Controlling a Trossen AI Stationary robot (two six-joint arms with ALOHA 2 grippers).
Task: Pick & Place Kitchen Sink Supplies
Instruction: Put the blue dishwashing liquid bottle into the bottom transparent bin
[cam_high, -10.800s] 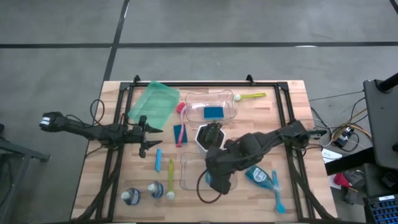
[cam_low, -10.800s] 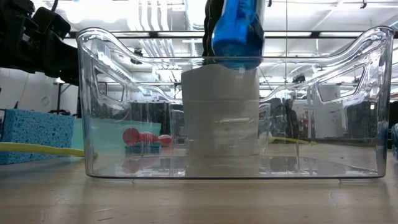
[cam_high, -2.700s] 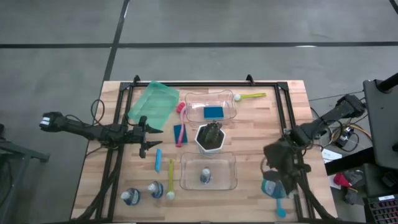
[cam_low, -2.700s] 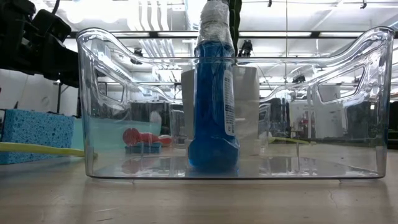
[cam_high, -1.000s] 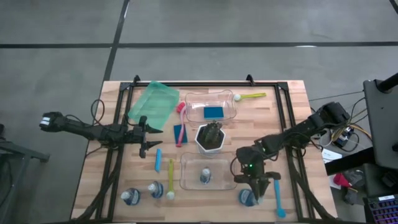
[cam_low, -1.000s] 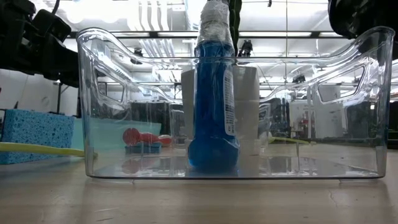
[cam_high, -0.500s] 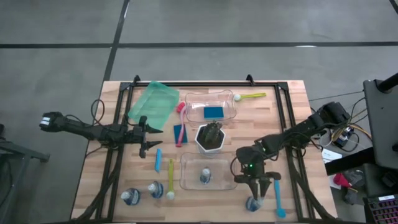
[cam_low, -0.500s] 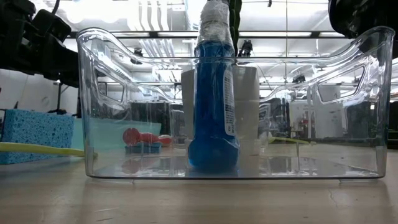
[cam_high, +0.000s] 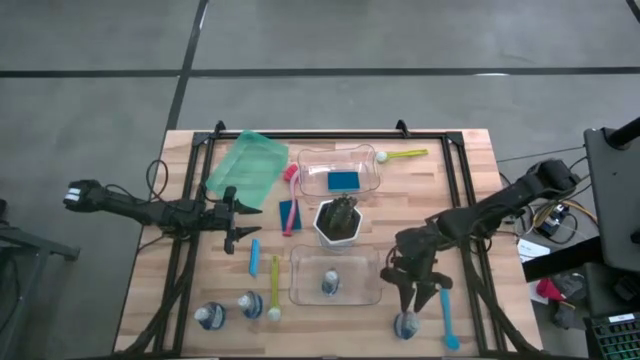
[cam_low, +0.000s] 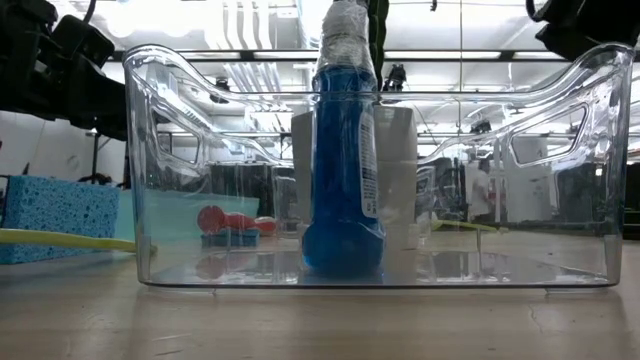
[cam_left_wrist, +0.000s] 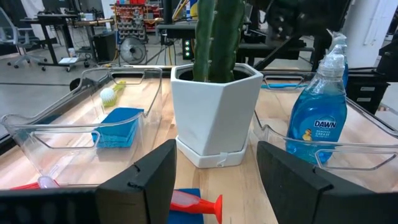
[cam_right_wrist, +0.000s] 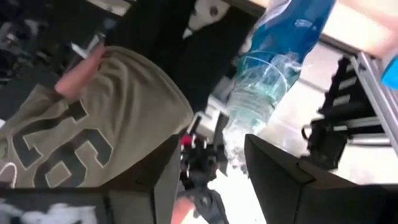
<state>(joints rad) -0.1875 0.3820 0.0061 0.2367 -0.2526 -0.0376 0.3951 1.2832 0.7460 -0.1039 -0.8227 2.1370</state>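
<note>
A clear bottle of blue liquid (cam_high: 405, 325) stands on its base near the table's front edge, right of the near clear bin (cam_high: 372, 262). My right gripper (cam_high: 414, 300) hangs open just above and behind it; in the right wrist view the bottle (cam_right_wrist: 261, 81) shows beyond the fingers, apart from them. A second bottle (cam_high: 330, 284) stands upright in that bin, as the low view (cam_low: 345, 150) shows. Two more bottles (cam_high: 229, 311) stand at the front left. My left gripper (cam_high: 240, 218) waits open at the table's left, facing the white pot (cam_left_wrist: 214, 106).
A blue brush (cam_high: 447, 318) lies right of the freed bottle. A yellow brush and a blue (cam_high: 254, 257) sponge lie left of the near bin. The far bin (cam_high: 340, 160) holds a blue sponge; a green tray (cam_high: 247, 168) sits far left. A person's shirt (cam_right_wrist: 93, 130) shows beyond the table.
My right gripper has opened and let go of the bottle near the front edge, and still hangs just above it. The bottle now stands by itself on the table.
</note>
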